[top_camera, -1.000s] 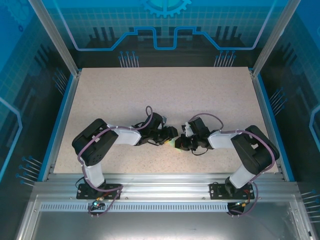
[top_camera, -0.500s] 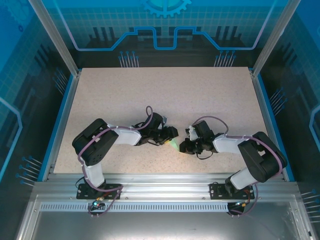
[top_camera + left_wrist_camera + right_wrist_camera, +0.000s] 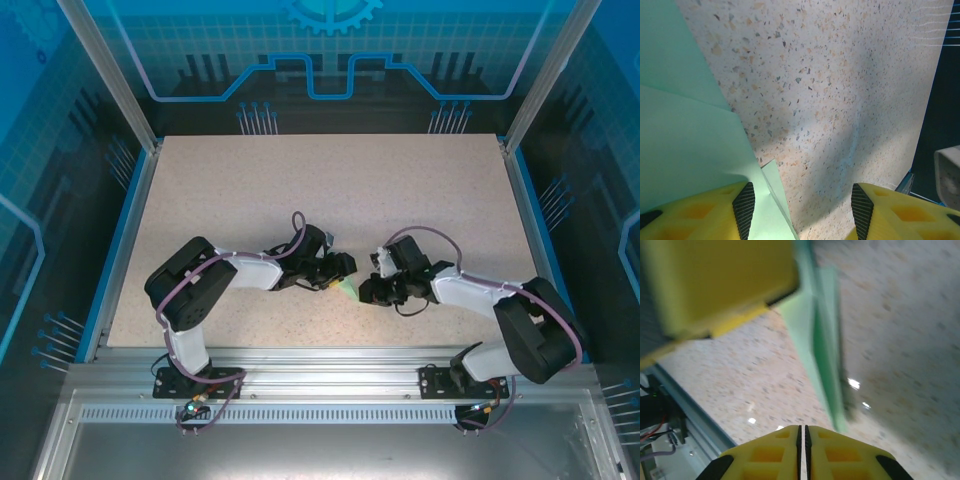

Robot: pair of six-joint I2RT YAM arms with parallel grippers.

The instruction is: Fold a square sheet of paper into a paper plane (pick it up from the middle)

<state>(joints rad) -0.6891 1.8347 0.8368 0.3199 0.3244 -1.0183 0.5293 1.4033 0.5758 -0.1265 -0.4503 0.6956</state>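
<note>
1. Change noted: over the last second my right gripper (image 3: 368, 291) drew back off the sheet of paper (image 3: 347, 290) and now sat just beside it on the right. My right elbow had swung outward toward the table's right edge. More pale green showed between my two grippers than before.
2. Right fingers: pressed together with only a hairline seam between them, and nothing visibly caught there (image 3: 802, 432). The paper (image 3: 825, 340) stood ahead of them, not in them.
3. Left gripper (image 3: 338, 275): unmoved, fingers released and well apart (image 3: 802, 205). My left pad (image 3: 743, 207) rested at the paper's edge, with bare table (image 3: 840, 75) between the pads.
4. Judgement: a crease pass by the right side appeared finished, with the left side pinning the work. Folding was partway, and no dart was formed.
5. Location: the paper lay on the table near its front middle, between my grippers.
6. Orientation: the paper (image 3: 685, 150) was layered, its fold edges running diagonally toward a narrow point near my right fingertips. From above, the visible piece tapered toward the near edge. I could not fix the long axis with confidence.
</note>
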